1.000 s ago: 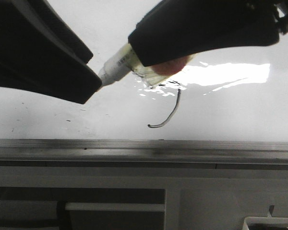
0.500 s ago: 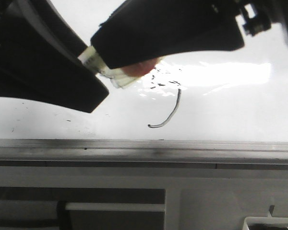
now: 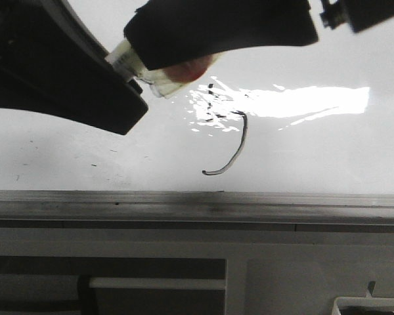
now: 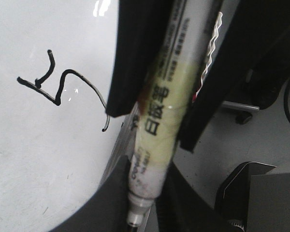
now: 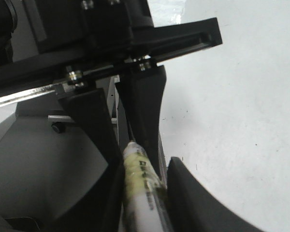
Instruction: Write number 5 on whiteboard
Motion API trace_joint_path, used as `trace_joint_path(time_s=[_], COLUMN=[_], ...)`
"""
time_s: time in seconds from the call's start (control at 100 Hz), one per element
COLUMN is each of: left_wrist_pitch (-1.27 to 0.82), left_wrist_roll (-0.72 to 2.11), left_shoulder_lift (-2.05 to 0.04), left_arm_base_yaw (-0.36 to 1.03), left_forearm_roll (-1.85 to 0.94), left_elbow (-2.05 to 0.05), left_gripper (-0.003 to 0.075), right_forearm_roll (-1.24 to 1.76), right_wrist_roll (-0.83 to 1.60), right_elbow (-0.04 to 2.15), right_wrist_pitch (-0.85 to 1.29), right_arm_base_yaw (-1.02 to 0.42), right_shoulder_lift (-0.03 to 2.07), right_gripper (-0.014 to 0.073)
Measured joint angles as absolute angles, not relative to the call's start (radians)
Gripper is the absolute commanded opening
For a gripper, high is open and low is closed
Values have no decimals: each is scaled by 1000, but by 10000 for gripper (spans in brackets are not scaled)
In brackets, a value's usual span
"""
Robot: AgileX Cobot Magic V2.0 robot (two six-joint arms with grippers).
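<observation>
The number 5 (image 3: pixel 240 141) is drawn in thin black strokes on the glossy whiteboard (image 3: pixel 315 151), partly inside the glare. It shows whole in the left wrist view (image 4: pixel 63 82). My right gripper (image 3: pixel 144 65) is shut on the white marker (image 3: pixel 128 60), held above the board to the left of the 5. The marker's nib end sits between the jaws of my left gripper (image 3: pixel 128 92), which are closed round a dark cap that is almost hidden. The left wrist view shows the marker (image 4: pixel 159 121) running down into the left gripper (image 4: pixel 140 212). The right wrist view shows the marker (image 5: pixel 140 188) in the right gripper (image 5: pixel 137 159).
A grey metal edge rail (image 3: pixel 197 203) runs along the board's near side. Grey cabinet panels (image 3: pixel 282 275) lie below it, with a white tray corner (image 3: pixel 374 305) at the bottom right. A chair caster (image 4: pixel 241 116) stands on the floor beside the board.
My right gripper has moved left and up with the marker, off the strokes. The marker's nib end has gone in between the left jaws. The top of the 5 is now uncovered.
</observation>
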State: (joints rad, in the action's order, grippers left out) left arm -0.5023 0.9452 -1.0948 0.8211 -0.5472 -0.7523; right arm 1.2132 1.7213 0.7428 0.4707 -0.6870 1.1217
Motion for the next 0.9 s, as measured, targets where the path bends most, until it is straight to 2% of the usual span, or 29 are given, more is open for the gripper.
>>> trace_joint_path(time_s=[0.36, 0.41, 0.45, 0.47, 0.48, 0.49, 0.52, 0.59, 0.67, 0.76, 0.9], left_wrist_pitch=[-506, -506, -507, -507, -507, -507, -508, -497, -479, -473, -418], left_wrist_roll=[946, 946, 946, 946, 946, 946, 946, 946, 933, 893, 797], left_shoulder_lift=[-1095, -1095, -1095, -1095, -1095, -1095, -1095, -1095, -1096, -1097, -1097], left_arm_base_yaw=[821, 821, 821, 821, 821, 821, 821, 821, 821, 821, 821], left_forearm_roll=[-547, -547, -547, -550, -550, -550, -555, -566, -581, -589, -596], left_elbow=[-752, -752, -752, -752, -752, -752, -750, -749, -749, -747, -722], left_gripper=[-20, -20, -20, -20, -20, -20, -20, -20, -20, -20, -20], right_forearm_roll=[1215, 1215, 1217, 1216, 1216, 1216, 1216, 1220, 1221, 1221, 1223], right_wrist_roll=[1721, 1719, 1715, 1710, 1709, 1707, 1696, 1665, 1624, 1601, 1591], right_elbow=[743, 743, 743, 743, 743, 743, 743, 743, 743, 743, 743], right_wrist_pitch=[474, 474, 474, 475, 475, 475, 475, 468, 451, 405, 348], right_arm_base_yaw=[-687, -687, -687, -687, -687, -687, -687, -687, -689, -689, -689], right_shoulder_lift=[1126, 1130, 1130, 1130, 1132, 1132, 1132, 1132, 1132, 1112, 1046], right_gripper=[-39, 6, 80, 146, 146, 202, 263, 477, 608, 625, 577])
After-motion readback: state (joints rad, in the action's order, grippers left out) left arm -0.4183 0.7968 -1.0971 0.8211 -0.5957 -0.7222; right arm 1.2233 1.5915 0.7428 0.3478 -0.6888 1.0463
